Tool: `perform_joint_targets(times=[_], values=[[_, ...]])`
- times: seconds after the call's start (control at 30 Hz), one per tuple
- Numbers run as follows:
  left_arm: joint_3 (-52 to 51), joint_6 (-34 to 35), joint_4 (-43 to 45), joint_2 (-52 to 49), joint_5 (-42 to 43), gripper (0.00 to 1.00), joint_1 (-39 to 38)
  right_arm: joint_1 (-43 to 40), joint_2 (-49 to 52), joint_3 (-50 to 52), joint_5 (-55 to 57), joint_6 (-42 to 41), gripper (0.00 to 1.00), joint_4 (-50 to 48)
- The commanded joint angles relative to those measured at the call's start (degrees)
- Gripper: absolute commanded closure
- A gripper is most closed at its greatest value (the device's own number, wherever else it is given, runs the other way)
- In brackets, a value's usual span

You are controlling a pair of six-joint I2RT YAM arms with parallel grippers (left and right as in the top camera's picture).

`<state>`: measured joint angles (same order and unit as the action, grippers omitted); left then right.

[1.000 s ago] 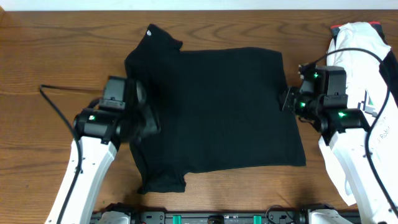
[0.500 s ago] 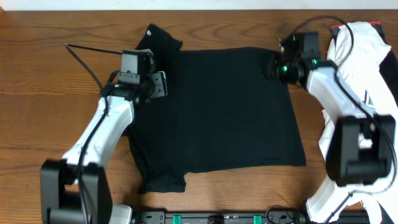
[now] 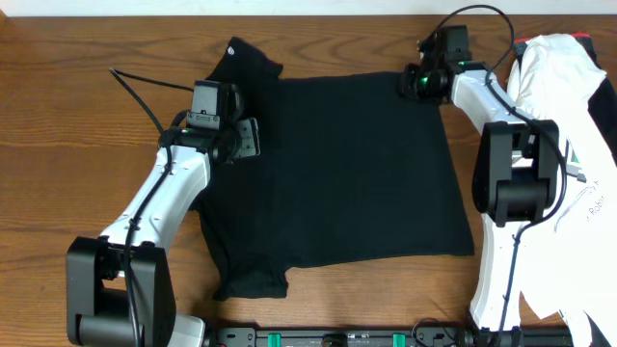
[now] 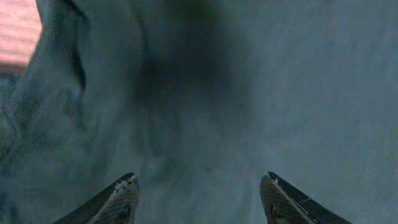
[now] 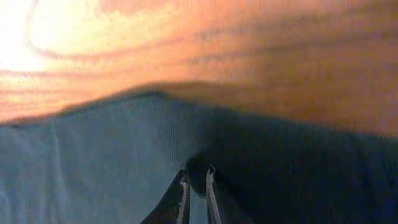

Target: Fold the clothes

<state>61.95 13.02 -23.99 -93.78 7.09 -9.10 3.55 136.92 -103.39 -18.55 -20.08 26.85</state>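
Left gripper [image 4: 198,179], fingers apart, over black T-shirt [image 3: 347,164] spread on brown wooden table [image 3: 77,77]; right gripper [image 5: 196,177], fingers nearly together, at shirt's far corner, near white garments [image 3: 569,87].

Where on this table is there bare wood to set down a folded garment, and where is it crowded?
The widest bare wood lies left of the black T-shirt and left arm, out to the table edge. A narrower strip runs below the shirt's near hem. The right side is crowded: white clothes and the right arm.
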Motion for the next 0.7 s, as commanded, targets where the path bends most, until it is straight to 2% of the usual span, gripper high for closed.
perform_joint_targets(times=[0.0, 0.1, 0.2, 0.4, 0.43, 0.47, 0.5, 0.53, 0.67], values=[[0.22, -1.22, -1.6, 0.57, -0.7, 0.35, 0.2, -1.38, 5.14, -1.49, 9.03, 0.83, 0.9, 0.31], [0.22, -1.22, -2.75, 0.74, -0.7, 0.35, 0.2, -3.3, 7.61, -2.69, 12.31, -2.75, 0.91, -0.17], [0.22, -1.2, -3.74, 0.76, -0.7, 0.35, 0.2, -5.38, 9.55, -2.8, 10.93, -6.29, 0.91, -2.82], [0.22, -1.22, -5.88, 0.76, -0.72, 0.34, 0.2, -8.02, 11.45, -2.84, 7.58, -8.28, 0.91, -5.95], [0.22, -1.22, -5.9, 0.76, -0.72, 0.31, 0.2, -8.13, 11.45, -2.95, 5.46, -6.84, 0.89, -6.43], [0.22, -1.22, -5.79, 0.76, -0.72, 0.29, 0.2, -8.15, 11.43, -3.34, 2.49, -4.42, 0.83, -6.8], [0.22, -1.22, -5.62, 0.76, -0.72, 0.26, 0.2, -8.15, 11.41, -4.17, -1.31, -1.05, 0.69, -6.73], [0.22, -1.22, -5.25, 0.76, -0.74, 0.24, 0.2, -8.07, 11.34, -5.22, -4.76, 1.79, 0.61, -5.97], [0.22, -1.44, -3.52, 0.76, -1.6, 0.19, 0.26, -7.54, 8.72, -8.94, -9.7, 5.7, 0.48, -0.63]])
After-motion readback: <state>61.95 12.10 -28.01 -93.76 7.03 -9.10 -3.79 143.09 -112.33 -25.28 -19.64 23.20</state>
